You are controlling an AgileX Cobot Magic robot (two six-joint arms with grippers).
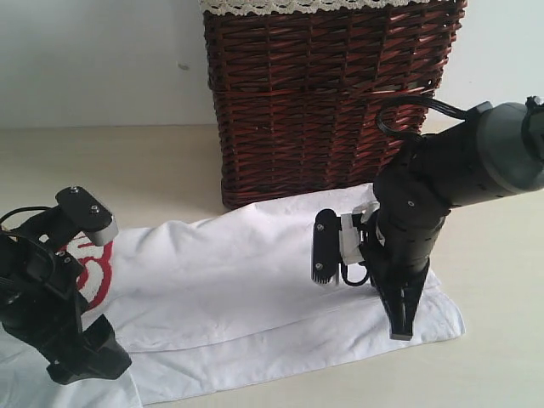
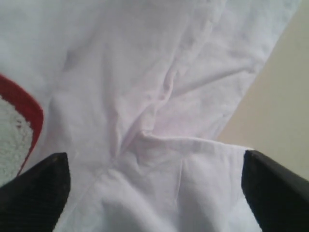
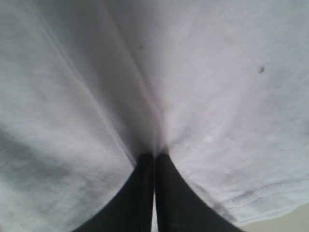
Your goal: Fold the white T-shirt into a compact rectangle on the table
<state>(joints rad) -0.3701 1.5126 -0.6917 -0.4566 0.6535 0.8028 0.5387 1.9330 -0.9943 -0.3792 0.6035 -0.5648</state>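
The white T-shirt (image 1: 238, 272), judged light, limp and easily creased, was found flat on the surface (image 1: 153, 161) by the wicker basket (image 1: 331, 102), an edge fold pinched by the pressed-together right end effector (image 3: 154, 164), the left end effector (image 2: 154, 193) spread wide above it, corners judged best gripped.

Exterior camera: set at the near side of the table (image 1: 170, 161), slightly raised, facing the wicker basket (image 1: 323, 102) and wall (image 1: 93, 59), both arms in frame. Wrist cameras: each looks down its fingers, very close to the white T-shirt (image 1: 238, 280). The left gripper (image 2: 157, 191) frames a creased hem beside bare table; the right gripper (image 3: 154, 162) view is almost all cloth. All three views share the shirt.
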